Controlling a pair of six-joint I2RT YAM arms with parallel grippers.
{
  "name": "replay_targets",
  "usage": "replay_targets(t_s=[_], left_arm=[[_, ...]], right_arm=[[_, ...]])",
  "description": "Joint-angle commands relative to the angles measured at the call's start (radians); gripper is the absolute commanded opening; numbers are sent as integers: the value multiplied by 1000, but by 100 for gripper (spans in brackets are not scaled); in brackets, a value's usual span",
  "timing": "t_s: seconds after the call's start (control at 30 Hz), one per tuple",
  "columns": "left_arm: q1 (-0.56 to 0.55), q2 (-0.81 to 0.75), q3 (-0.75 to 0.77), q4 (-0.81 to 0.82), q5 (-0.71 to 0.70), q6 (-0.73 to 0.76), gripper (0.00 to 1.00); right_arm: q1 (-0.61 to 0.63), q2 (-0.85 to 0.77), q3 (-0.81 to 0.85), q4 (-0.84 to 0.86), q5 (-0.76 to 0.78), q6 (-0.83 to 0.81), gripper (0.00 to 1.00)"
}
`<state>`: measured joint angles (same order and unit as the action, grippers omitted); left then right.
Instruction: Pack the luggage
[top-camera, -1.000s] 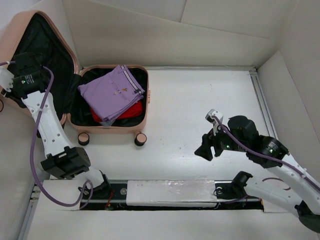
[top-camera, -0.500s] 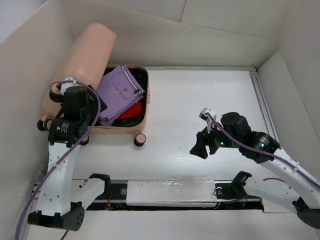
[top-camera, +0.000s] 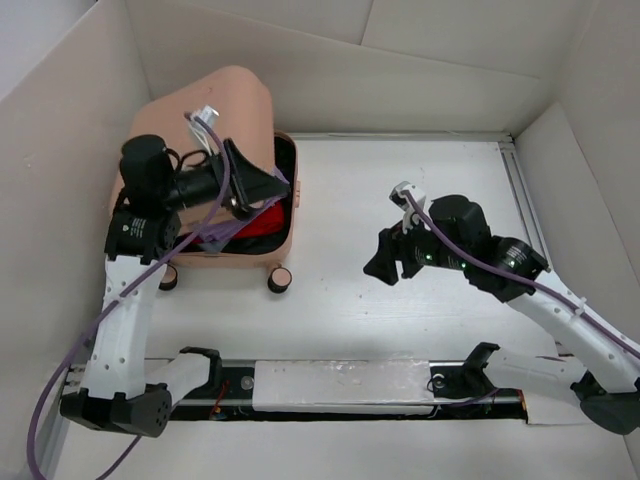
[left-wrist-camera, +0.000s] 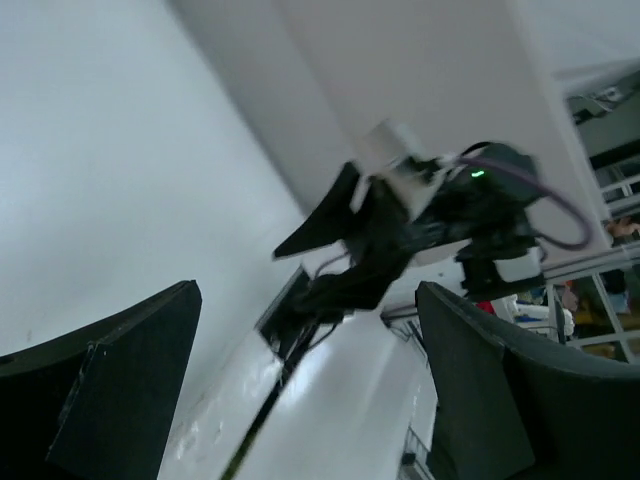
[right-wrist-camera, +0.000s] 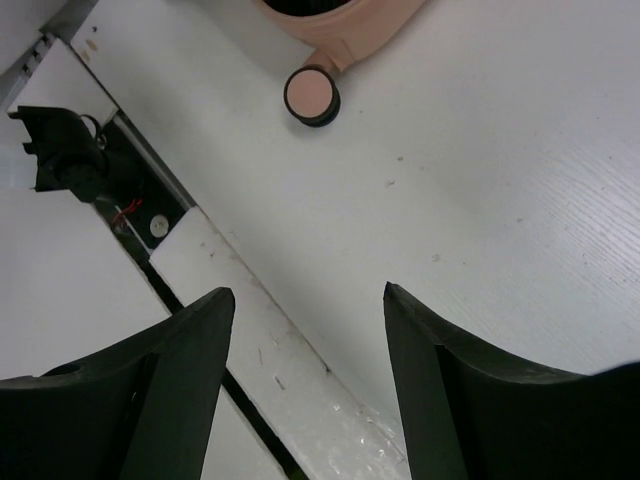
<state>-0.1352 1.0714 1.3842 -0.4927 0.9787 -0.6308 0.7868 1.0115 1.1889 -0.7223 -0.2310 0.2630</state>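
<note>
From above, the luggage (top-camera: 205, 110) sits at the far left of the table (top-camera: 420, 190). Its lid is tipped partway over the base, and a red garment (top-camera: 262, 222) shows in the gap. Expect a stiff, smooth shell that is probably light. It is likely to slip out of a pinch but not to roll on its wheels, which stick out sideways. You will do better pressing on the lid's outer face near its free edge. Your left gripper (top-camera: 262, 182) is at that edge, with the forearm reaching in from the left. I cannot tell whether it touches the lid. Your right gripper (top-camera: 385, 265) hovers mid-table, well apart from the case.

The left wrist view shows that gripper's fingers (left-wrist-camera: 120, 390) spread wide with nothing between them, facing the right arm (left-wrist-camera: 420, 215).

In the right wrist view, your right gripper (right-wrist-camera: 307, 292) is likewise spread and empty, pointing down at bare tabletop. The case corner (right-wrist-camera: 345, 25) and one wheel (right-wrist-camera: 312, 95) lie ahead of it.
</note>
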Motion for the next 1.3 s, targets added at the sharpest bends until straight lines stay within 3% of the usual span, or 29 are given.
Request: replay_targets(t_s=[0.0,0.1,0.23,0.3,0.33,0.37,0.47,0.53,0.57,0.63,0.67,0.77,0.83,0.9,0.97,1.0,1.1,1.27], left_arm=[[11,-1,146,578,216,-232,86],[11,122,285,656,189,-257,87],[11,257,349,974,155,-539,84],[81,324,498,785,59,-441,84],[116,343,557,497,-98,-381,84],[161,361,599,386,-174,-342,84],[374,420,595,173,-340,-307,72],[492,464,555,99,-437,-284,65],[517,482,555,65,-513,-233,61],[549,565,610,10,-612,-196,54],[559,597,646,-9,-706,-172,54],[559,738,787,-75,-801,-121,53],[559,844,854,-128,-883,-121,53],[559,900,901,-129,-919,-112,53],[569,971,911,-138,-945,-112,51],[569,992,911,-138,-956,-101,50],[569,1074,921,-147,-965,-90,49],[557,1125,793,-95,-865,-110,40]], right_arm=[[6,-2,57,44,47,21,67],[6,7,81,26,67,21,67],[6,-14,94,17,111,21,67],[6,-25,94,17,121,21,67],[6,-25,94,17,121,21,64],[6,-25,94,17,93,21,58],[6,-36,84,17,82,21,20],[6,-27,84,17,82,21,3],[6,-27,84,17,93,21,0],[6,8,93,27,107,21,0],[6,24,94,37,120,21,0],[6,120,153,64,134,21,1],[6,177,208,93,183,41,9],[6,277,254,147,197,50,23],[-24,353,326,193,210,59,32],[-35,443,354,228,210,59,41],[-87,588,483,271,199,94,52],[-175,903,665,305,186,180,55]])
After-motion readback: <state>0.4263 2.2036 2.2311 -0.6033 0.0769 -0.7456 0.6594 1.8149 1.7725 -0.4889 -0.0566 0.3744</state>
